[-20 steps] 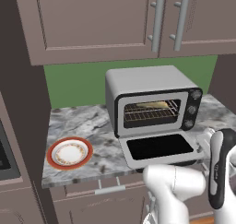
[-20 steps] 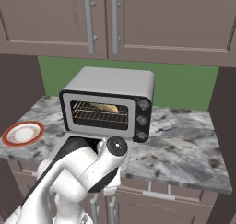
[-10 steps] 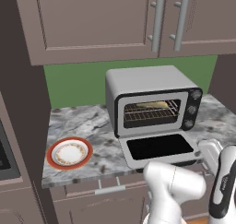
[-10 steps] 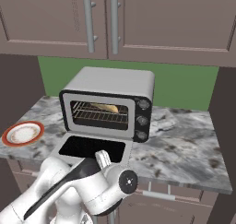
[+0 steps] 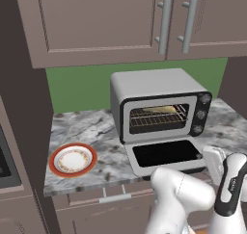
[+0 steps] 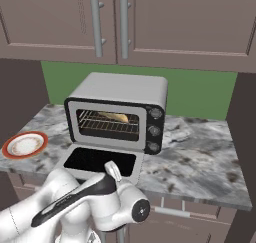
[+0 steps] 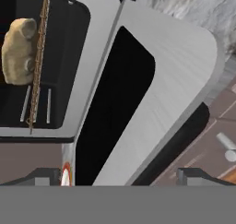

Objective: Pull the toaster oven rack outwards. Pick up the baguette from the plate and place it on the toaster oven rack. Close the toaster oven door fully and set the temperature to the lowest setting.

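You see the baguette (image 7: 17, 51) on the toaster oven rack (image 5: 158, 116) inside; the toaster oven door (image 6: 102, 162) lies dropped open. Your end effector (image 7: 120, 174) hangs released over it, holding nothing. The plate (image 5: 73, 159) sits left on the countertop (image 6: 200, 162).

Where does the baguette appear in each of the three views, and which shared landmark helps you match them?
Left base view: baguette on the toaster oven rack, right of centre.
Right base view: baguette inside the oven cavity, centre-left.
Hand view: baguette at upper left, beside the rack bars.
Shared landmark: the open toaster oven door, lying flat.
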